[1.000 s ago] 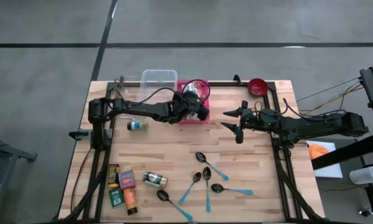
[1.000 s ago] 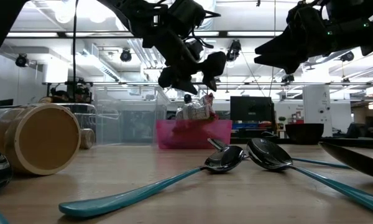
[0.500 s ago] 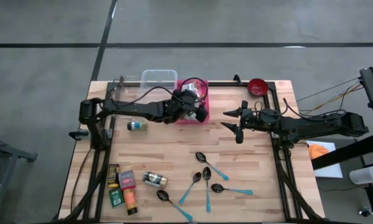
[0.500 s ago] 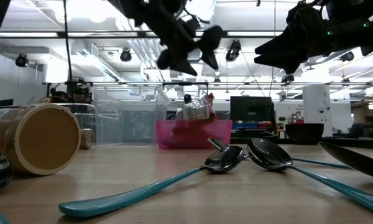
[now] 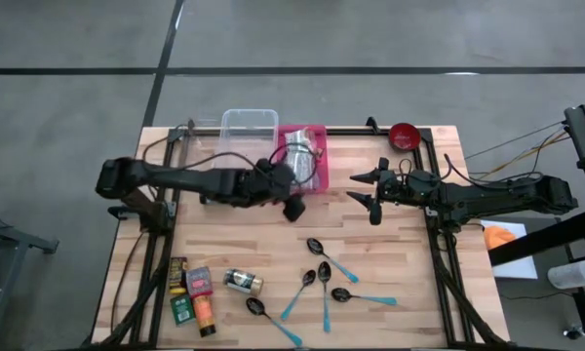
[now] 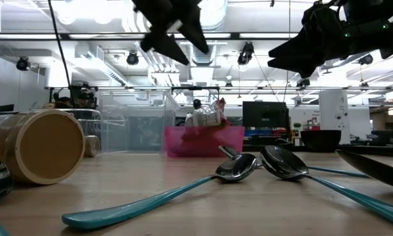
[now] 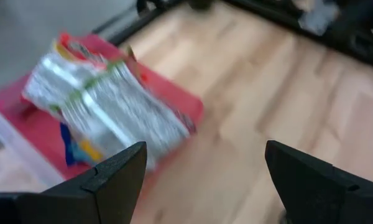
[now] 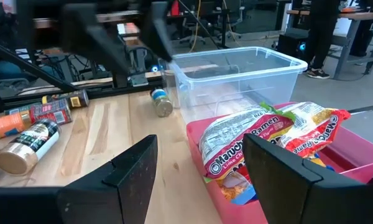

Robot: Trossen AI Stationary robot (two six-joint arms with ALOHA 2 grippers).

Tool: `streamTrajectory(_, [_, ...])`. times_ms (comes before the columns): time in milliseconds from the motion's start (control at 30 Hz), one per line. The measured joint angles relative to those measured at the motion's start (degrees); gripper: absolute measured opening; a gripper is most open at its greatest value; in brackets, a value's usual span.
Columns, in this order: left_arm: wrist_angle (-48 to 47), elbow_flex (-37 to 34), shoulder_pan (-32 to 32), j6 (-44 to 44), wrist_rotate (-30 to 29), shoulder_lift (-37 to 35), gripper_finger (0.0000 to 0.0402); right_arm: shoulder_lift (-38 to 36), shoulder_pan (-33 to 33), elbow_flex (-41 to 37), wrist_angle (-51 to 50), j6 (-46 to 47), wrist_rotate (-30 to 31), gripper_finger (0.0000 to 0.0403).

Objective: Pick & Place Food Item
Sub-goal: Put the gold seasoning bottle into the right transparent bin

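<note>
A silver ramen packet (image 5: 301,154) lies in the pink bin (image 5: 320,181) at the far middle of the table, its top rising above the bin's rim in the low view (image 6: 206,116). My left gripper (image 5: 291,203) hangs open just off the bin's near edge, above the table and touching nothing. In its wrist view (image 7: 205,186) the packet (image 7: 102,115) lies ahead of the fingers. My right gripper (image 5: 367,195) waits open to the right of the bin, level and empty. Its wrist view (image 8: 199,180) shows the packet (image 8: 261,140) in the bin.
A clear plastic tub (image 5: 249,132) stands left of the pink bin. Several teal-handled spoons (image 5: 322,278) lie at the near middle. A spice jar (image 5: 242,282) and small food packs (image 5: 193,292) sit near left, another jar (image 5: 214,197) far left, a red bowl (image 5: 403,135) far right.
My left gripper has risen and drawn back from over the pink bin toward the table's near edge and a little to the left. The ramen packet stays lying in the bin. My right arm has kept still.
</note>
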Motion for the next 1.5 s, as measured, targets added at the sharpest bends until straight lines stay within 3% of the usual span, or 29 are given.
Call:
streamTrajectory(433, [-19.13, -0.07, -11.31, -17.71, 0.88, -3.09, 0.0330, 0.00, 0.00, 0.00, 0.00, -0.11, 0.00, 0.0235])
streamTrajectory(733, [-24.43, -0.57, -15.40, -27.45, 1.09, -3.09, 0.0330, 0.00, 0.00, 0.00, 0.02, 0.06, 0.00, 0.0235])
streamTrajectory(900, [-27.09, -0.57, -16.82, -36.31, 9.23, -3.09, 0.0330, 0.00, 0.02, 0.00, 0.03, 0.07, 0.00, 0.0235])
streamTrajectory(1033, [-27.84, -0.77, -18.69, -45.65, 16.16, -3.09, 0.0330, 0.00, 0.00, 0.00, 0.04, -0.16, 0.00, 0.0235])
streamTrajectory(1167, [-28.33, -0.76, -21.22, -57.25, 17.07, -3.07, 0.0330, 0.00, 0.01, 0.00, 0.04, -0.01, 0.00, 0.0235])
streamTrajectory(1500, [-28.40, -0.76, -25.11, -94.56, 25.87, -3.07, 0.0330, 0.00, 0.02, 0.00, 0.04, 0.03, 0.00, 0.0235])
